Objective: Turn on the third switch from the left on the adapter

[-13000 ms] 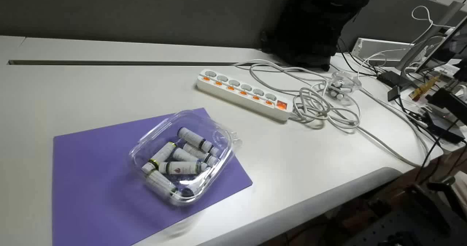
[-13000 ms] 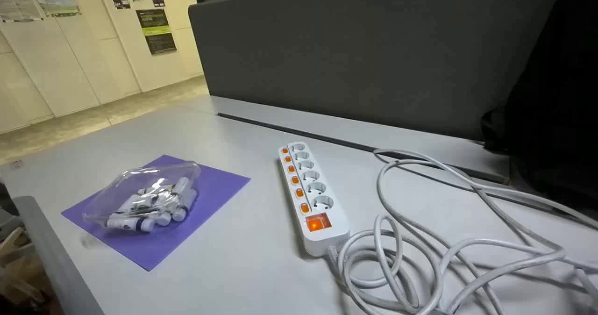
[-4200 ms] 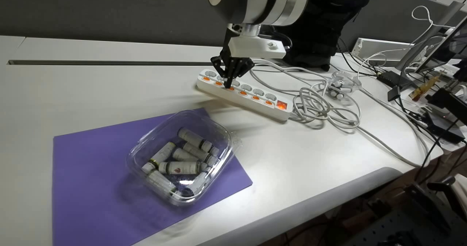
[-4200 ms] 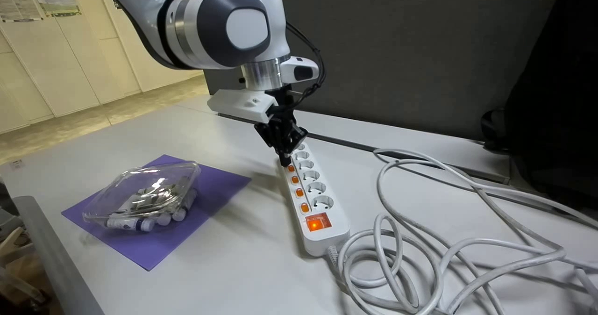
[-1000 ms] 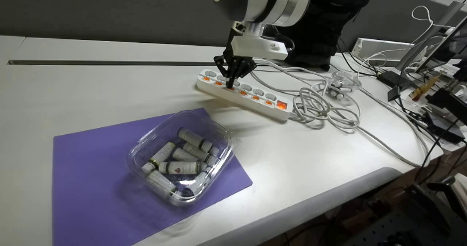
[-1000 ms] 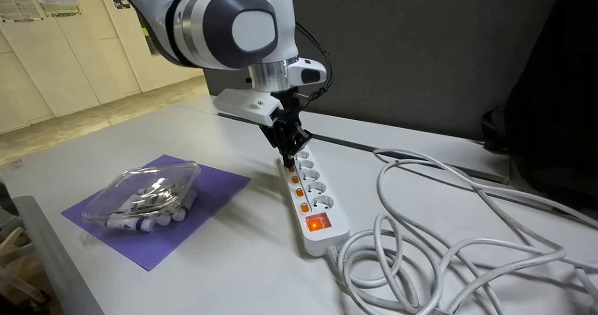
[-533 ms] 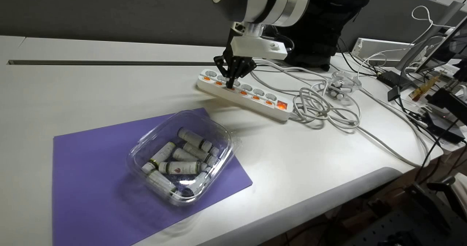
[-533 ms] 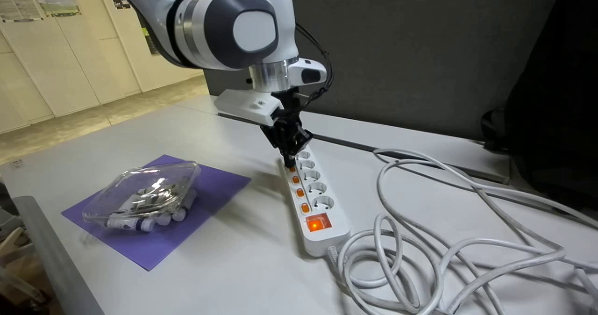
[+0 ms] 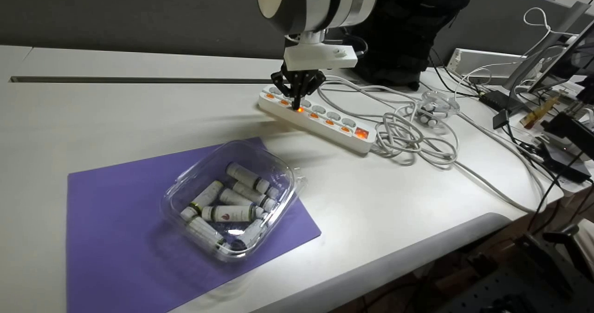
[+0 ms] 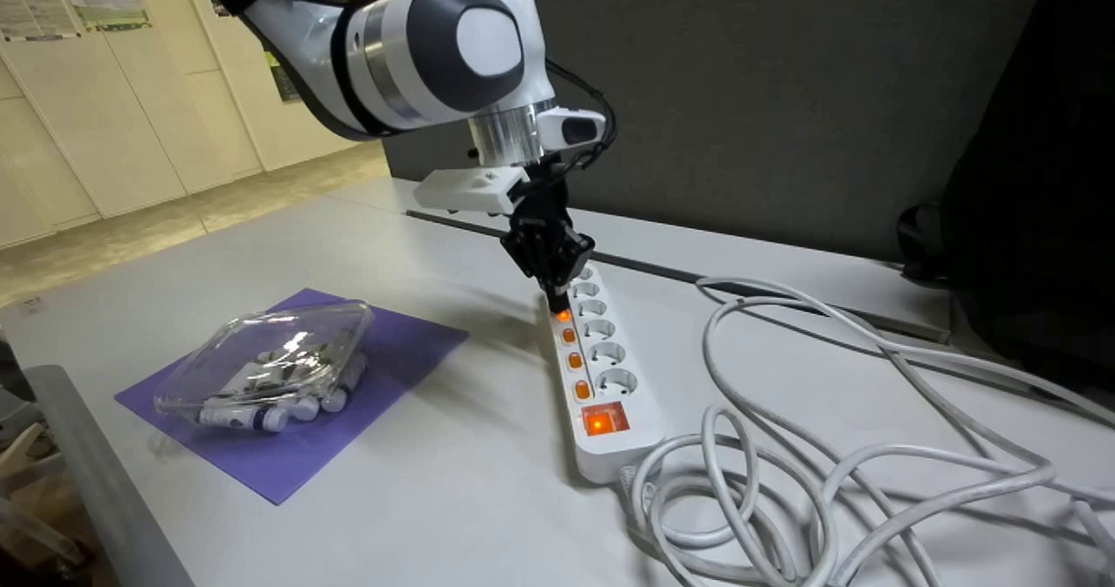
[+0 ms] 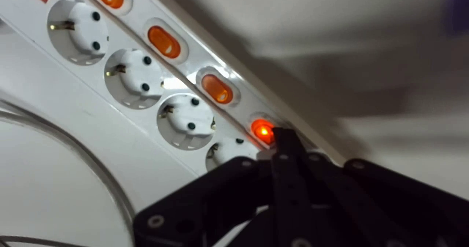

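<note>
The power strip (image 9: 320,126) lies toward the back edge of our desk (image 9: 394,197), its third switch (image 11: 261,129) from the left glowing. At that switch we hold the gripper (image 9: 296,106), fingers (image 11: 287,144) together; whether it touches, we cannot tell.

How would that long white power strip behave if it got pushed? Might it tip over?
The white power strip would probably slide, since it lies slightly shifted from half a second ago. Tipping seems unlikely, as it is long and low. The cable at its end might drag a little, though its loose loops suggest slack.
</note>
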`<action>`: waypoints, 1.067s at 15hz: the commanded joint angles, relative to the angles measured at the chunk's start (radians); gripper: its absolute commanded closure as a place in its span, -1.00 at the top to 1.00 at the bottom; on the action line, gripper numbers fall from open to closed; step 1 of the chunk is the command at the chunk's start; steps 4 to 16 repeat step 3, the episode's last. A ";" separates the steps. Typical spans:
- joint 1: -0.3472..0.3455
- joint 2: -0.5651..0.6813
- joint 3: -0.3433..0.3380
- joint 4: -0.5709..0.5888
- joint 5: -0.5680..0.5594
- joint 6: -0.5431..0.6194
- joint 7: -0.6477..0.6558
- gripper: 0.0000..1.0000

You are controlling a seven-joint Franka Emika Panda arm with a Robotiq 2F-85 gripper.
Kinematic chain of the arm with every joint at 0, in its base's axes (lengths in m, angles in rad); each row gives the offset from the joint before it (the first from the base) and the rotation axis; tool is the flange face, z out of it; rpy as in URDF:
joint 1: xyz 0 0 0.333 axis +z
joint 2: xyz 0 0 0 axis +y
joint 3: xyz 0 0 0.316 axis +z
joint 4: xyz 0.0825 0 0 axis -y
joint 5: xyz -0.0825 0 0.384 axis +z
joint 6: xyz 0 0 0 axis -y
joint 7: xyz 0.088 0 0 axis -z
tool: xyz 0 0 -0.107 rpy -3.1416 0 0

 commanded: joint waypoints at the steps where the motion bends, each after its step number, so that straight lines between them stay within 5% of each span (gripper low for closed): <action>1: -0.061 0.071 0.078 0.108 0.031 -0.201 -0.057 -1.00; 3: -0.097 0.060 0.127 0.123 0.056 -0.286 -0.136 -1.00; 16: -0.097 0.060 0.127 0.123 0.056 -0.286 -0.136 -1.00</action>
